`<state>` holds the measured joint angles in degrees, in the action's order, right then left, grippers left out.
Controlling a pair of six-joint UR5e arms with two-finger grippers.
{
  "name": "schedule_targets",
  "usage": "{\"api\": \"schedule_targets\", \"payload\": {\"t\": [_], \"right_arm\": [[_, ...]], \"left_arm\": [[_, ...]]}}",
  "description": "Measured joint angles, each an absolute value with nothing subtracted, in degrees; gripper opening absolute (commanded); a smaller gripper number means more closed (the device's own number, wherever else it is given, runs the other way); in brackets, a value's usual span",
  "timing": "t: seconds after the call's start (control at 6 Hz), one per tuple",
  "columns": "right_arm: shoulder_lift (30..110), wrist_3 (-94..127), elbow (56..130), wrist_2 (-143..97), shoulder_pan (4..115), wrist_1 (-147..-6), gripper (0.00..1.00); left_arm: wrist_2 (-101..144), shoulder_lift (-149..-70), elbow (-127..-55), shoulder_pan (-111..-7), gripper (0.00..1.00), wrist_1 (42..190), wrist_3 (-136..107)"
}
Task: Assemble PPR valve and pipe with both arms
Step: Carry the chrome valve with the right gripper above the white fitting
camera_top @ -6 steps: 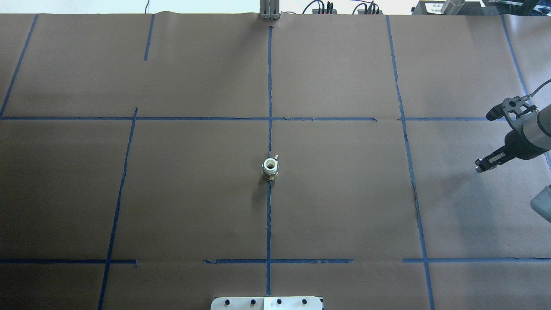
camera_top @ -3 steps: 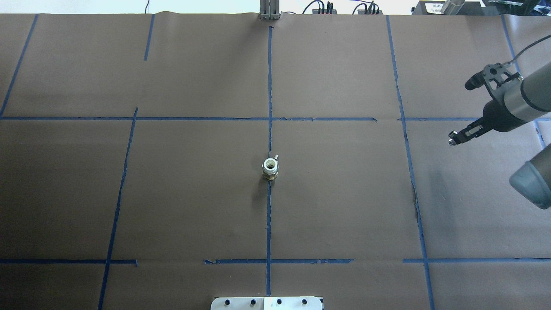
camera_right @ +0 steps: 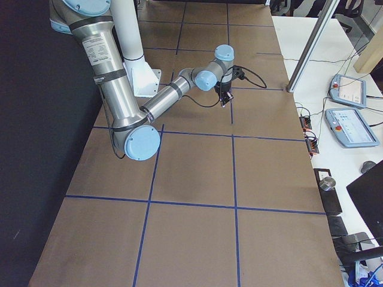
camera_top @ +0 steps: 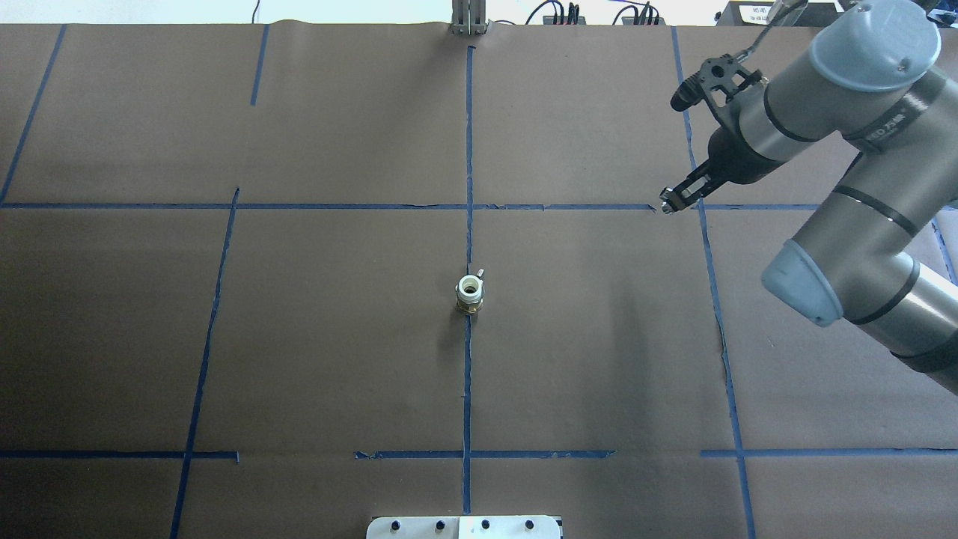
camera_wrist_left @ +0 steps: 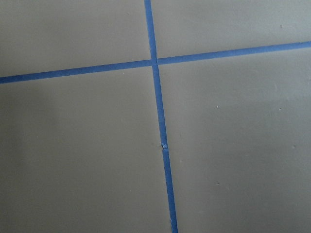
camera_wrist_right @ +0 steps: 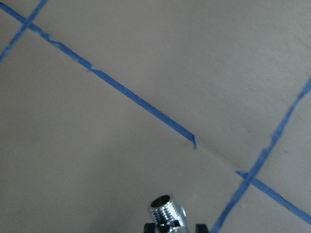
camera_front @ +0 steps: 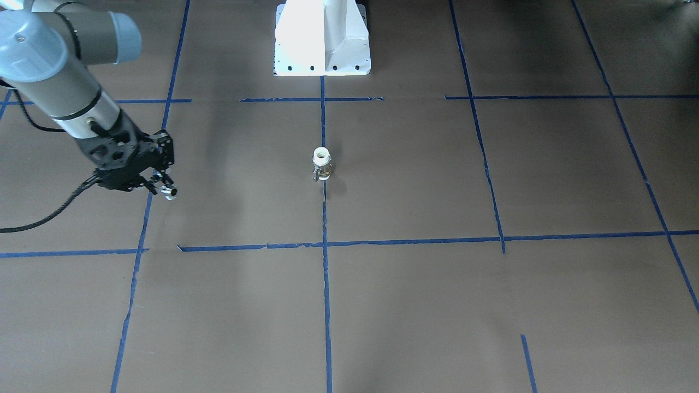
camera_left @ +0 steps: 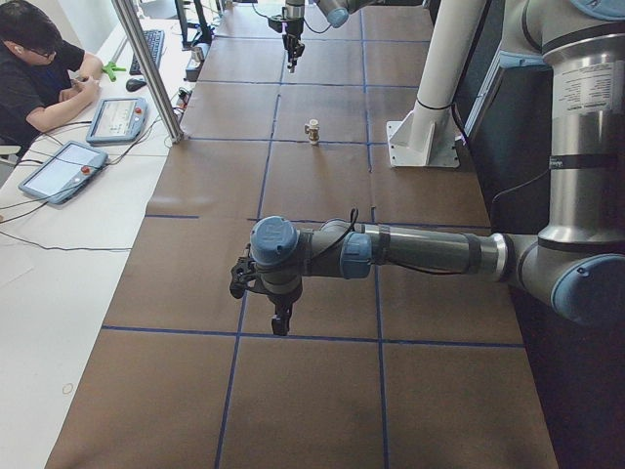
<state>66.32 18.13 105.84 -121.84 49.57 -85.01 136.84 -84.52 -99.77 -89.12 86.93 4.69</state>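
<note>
The PPR valve [camera_top: 470, 290] stands upright on the brown table at its centre, white open end up, with its small lever pointing to the far side; it also shows in the front view [camera_front: 321, 164] and the left view [camera_left: 313, 131]. My right gripper [camera_top: 671, 199] is shut on the shiny metal pipe [camera_front: 170, 191], held above the table to the right of the valve and beyond it. The pipe's threaded end [camera_wrist_right: 166, 209] shows in the right wrist view. My left gripper [camera_left: 281, 318] points down over the table's left end; I cannot tell whether it is open or shut.
Blue tape lines [camera_top: 468, 150] divide the brown table cover. The white pedestal base [camera_front: 322, 38] stands at the robot's edge. An operator [camera_left: 39, 68] sits at a side desk with tablets [camera_left: 63, 171]. A metal post [camera_left: 146, 68] stands at the table's far edge.
My right arm has swung in from the right edge, farther away and to the left, carrying the pipe. The valve has not moved.
</note>
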Motion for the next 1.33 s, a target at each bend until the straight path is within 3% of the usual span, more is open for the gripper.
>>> {"api": "schedule_targets", "payload": {"t": [0.83,1.33], "right_arm": [[48.0,32.8,105.0,-112.0,37.5,-101.6,0.0],[36.8,40.0,95.5,-104.9,30.2,-104.4,0.0]], "left_arm": [[136.8,-84.2,-99.3,-89.1,1.0,86.9,3.5],[136.8,-84.2,-99.4,-89.1,1.0,86.9,3.4]]}}
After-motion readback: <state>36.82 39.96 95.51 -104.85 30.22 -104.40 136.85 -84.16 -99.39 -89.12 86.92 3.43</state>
